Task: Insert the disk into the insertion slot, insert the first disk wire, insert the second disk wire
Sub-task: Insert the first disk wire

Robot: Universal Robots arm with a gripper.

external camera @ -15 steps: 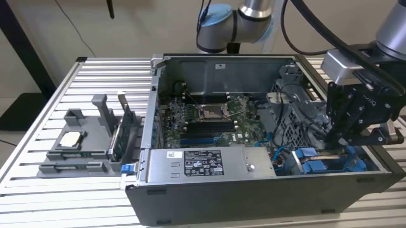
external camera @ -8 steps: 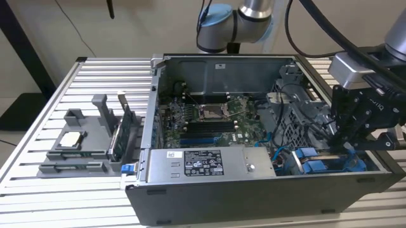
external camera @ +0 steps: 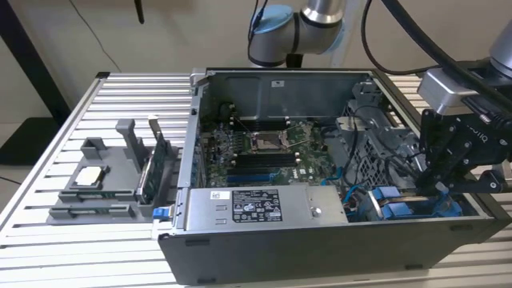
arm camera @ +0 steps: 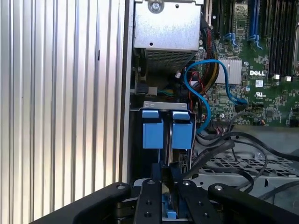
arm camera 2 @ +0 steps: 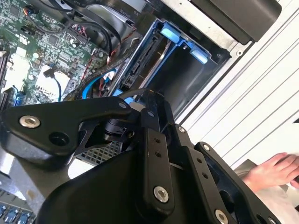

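Disk in the slot, hand clamped on a black disk wire, both wires not yet in.

Hand (arm camera: 166,172) is down inside the open case (external camera: 320,255), low at the exterior view's right, fingers pinched onto the black wire at the blue-framed near end of the disk (arm camera 2: 145,60). Disk stands on edge along one wall of the insertion slot (arm camera 2: 189,77). From the second wrist view I judge it most of the way in, but I can't confirm it's seated. Two blue tabs (arm camera: 153,129) sit at the slot's far end. Disk's connector edge looks bare, no plug on it. A blue cable (arm camera: 205,88) loops loose over the motherboard (arm camera: 261,70), near the slot. My read: step one done or nearly so, both wire insertions left.
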